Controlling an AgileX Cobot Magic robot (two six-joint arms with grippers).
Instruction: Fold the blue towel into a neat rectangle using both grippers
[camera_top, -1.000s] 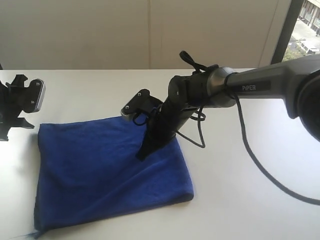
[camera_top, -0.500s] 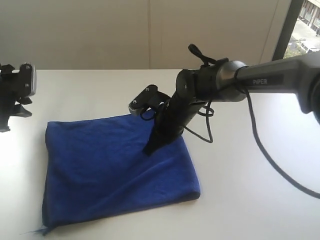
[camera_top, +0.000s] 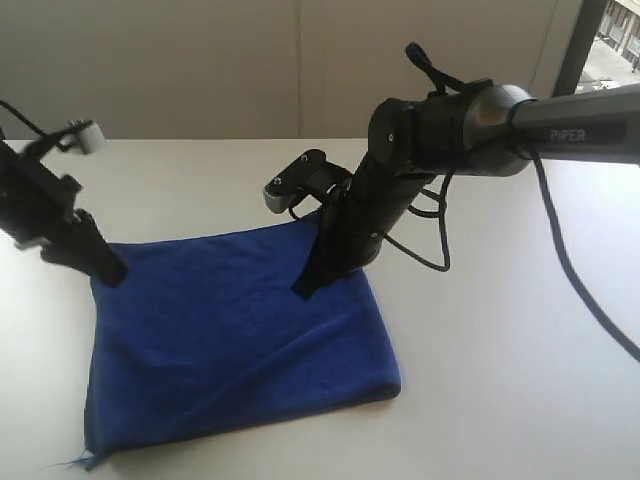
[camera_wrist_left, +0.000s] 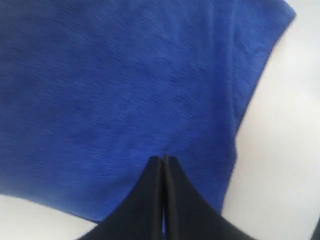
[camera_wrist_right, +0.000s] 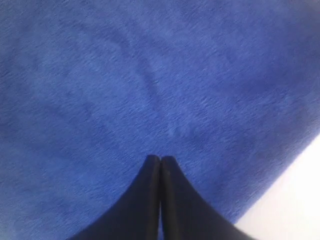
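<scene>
The blue towel (camera_top: 230, 340) lies folded flat on the white table (camera_top: 500, 380), with a frayed thread at its near-left corner. My right gripper (camera_top: 303, 291) points down with its tip just above the towel near the far-right part, jaws shut. My left gripper (camera_top: 113, 274) is shut too, its tip above the towel's far-left corner. In the left wrist view the shut gripper (camera_wrist_left: 164, 159) sits over the towel (camera_wrist_left: 125, 75) close to an edge. In the right wrist view the shut gripper (camera_wrist_right: 160, 159) hovers just above the towel (camera_wrist_right: 150, 75). No cloth shows between either pair of fingers. The white tag is out of view.
A black cable (camera_top: 580, 290) trails from the right arm across the table on the right. A pale wall stands behind the table, and a window (camera_top: 615, 40) shows at the top right. Bare table surrounds the towel.
My left arm has swung over to hang above the towel's far-left corner. The right arm has shifted slightly right, its tip now just above the towel.
</scene>
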